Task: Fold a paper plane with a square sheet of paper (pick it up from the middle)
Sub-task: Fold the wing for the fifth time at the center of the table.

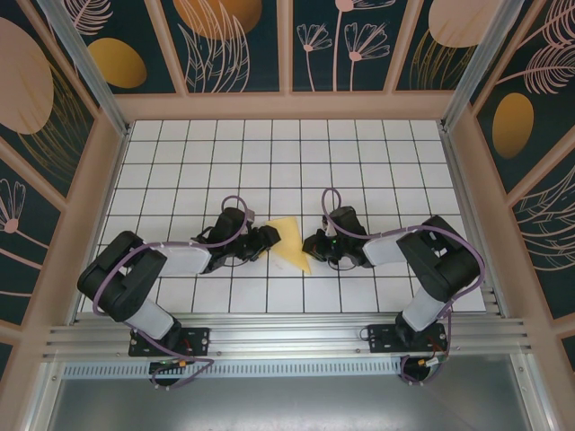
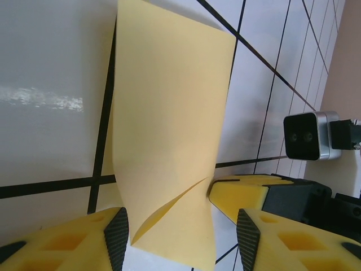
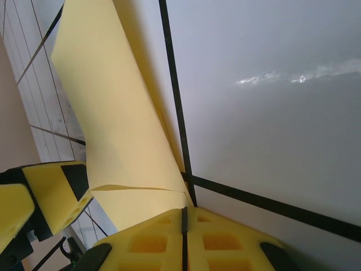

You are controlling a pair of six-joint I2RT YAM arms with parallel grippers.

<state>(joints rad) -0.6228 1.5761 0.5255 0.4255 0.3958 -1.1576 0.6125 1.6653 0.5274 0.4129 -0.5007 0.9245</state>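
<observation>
The yellow sheet of paper point(image 1: 289, 241), folded into a pointed wedge, stands up off the tiled table between my two grippers. My left gripper point(image 1: 269, 238) is open. Its jaws straddle the paper's lower end point(image 2: 169, 113) without pressing on it, and a loose flap edge runs slantwise across that end. My right gripper point(image 1: 311, 244) is shut, and its tips point(image 3: 184, 210) pinch the paper's near edge point(image 3: 113, 124). In the left wrist view the right gripper's yellow fingers point(image 2: 242, 189) meet the paper's right edge.
White tiles with black grid lines point(image 1: 269, 153) stretch back to the patterned walls. Both arms lie low across the front rows, elbows out to the sides. The right wrist camera point(image 2: 304, 135) sits close behind the paper. The left finger point(image 3: 51, 192) is just beside the sheet.
</observation>
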